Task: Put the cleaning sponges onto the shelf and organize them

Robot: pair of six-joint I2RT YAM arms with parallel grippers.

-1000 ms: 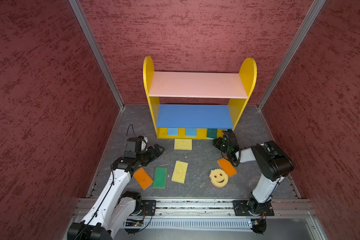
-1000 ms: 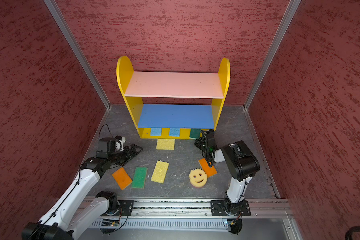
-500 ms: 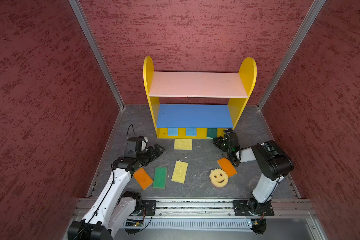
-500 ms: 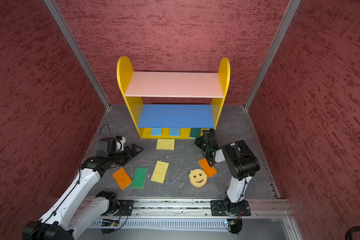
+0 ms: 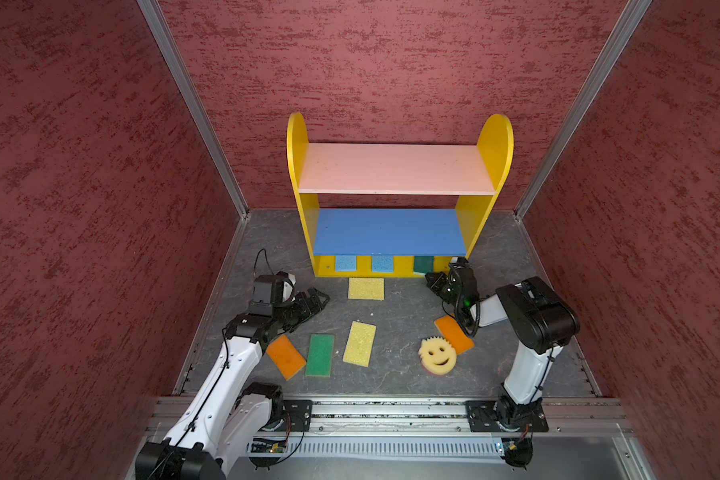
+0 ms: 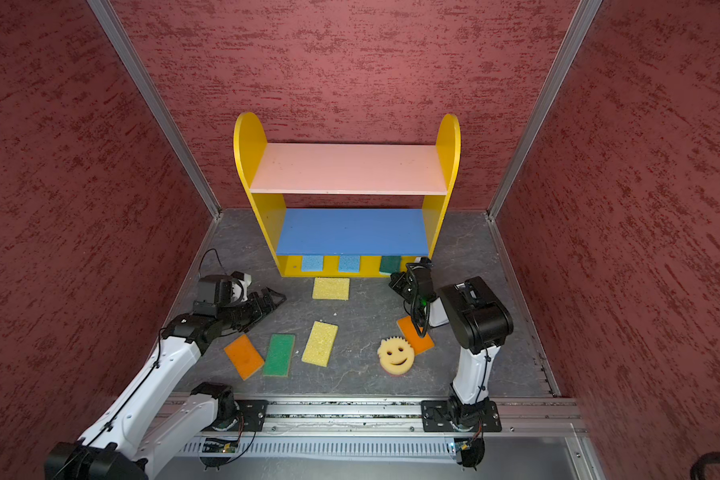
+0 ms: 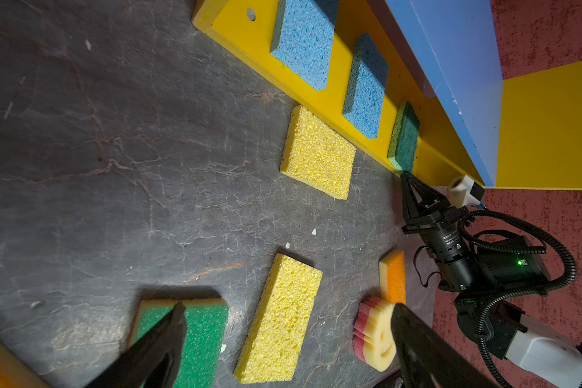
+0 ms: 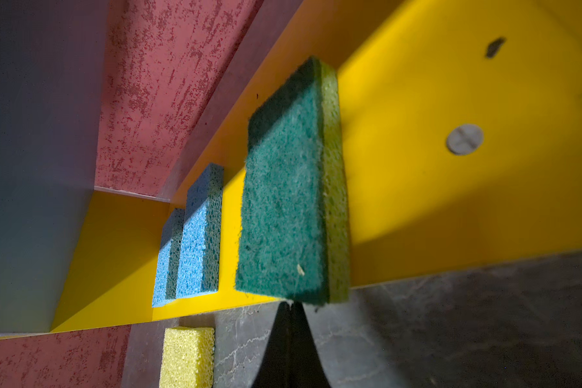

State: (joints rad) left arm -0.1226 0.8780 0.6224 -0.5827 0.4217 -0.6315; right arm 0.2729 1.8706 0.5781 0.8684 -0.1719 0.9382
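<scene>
Our right gripper (image 8: 289, 310), pressed shut, sits at the green sponge (image 8: 283, 188) on the shelf (image 8: 451, 201), and our left gripper (image 5: 317, 298) is spread wide, empty.

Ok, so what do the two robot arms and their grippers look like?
The left arm and right arm have white shells and black joints. The left gripper and right gripper have black, pointed fingers. A ribbed black hose loops at the right wrist, beside a small green light.

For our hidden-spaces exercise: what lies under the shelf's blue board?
Two blue sponges and a green sponge on the yellow base; from above, the blue board covers their rear ends.
</scene>
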